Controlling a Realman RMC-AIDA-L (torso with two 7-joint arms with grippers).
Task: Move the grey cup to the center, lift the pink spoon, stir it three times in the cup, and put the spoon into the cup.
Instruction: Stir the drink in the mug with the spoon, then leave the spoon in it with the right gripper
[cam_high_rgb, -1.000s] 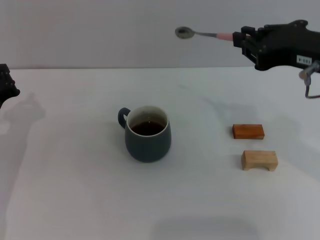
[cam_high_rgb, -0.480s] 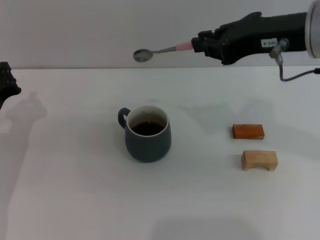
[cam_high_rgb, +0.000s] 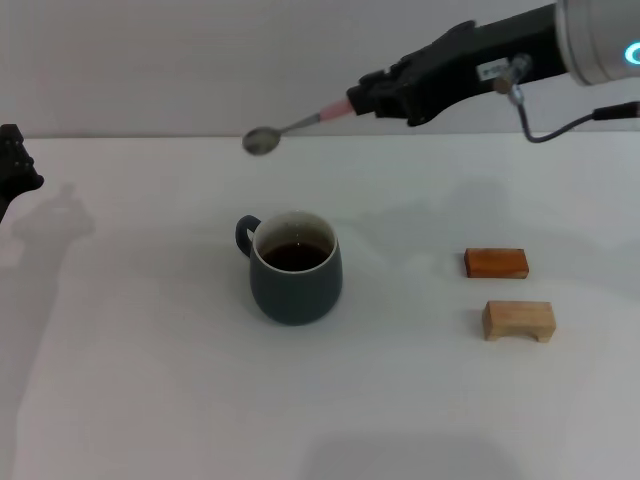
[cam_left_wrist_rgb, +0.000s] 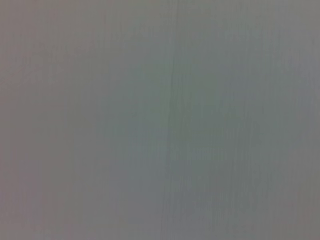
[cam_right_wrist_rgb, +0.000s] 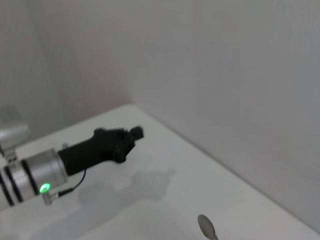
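Note:
The grey cup stands mid-table with dark liquid inside, its handle toward the left. High above and behind it, my right gripper is shut on the pink spoon, holding it by the pink handle. The spoon slopes down to the left, and its silver bowl hangs above the table behind the cup's left side. That silver bowl also shows in the right wrist view, with my left arm farther off. My left gripper sits parked at the far left edge.
An orange-brown block and a light wooden block lie on the white table to the right of the cup. A pale wall rises behind the table. The left wrist view shows only a blank grey surface.
My right arm has swung left and dipped, carrying the spoon from the upper right to a spot above and behind the cup. The spoon's bowl now tilts downward. The cup and left arm have not moved.

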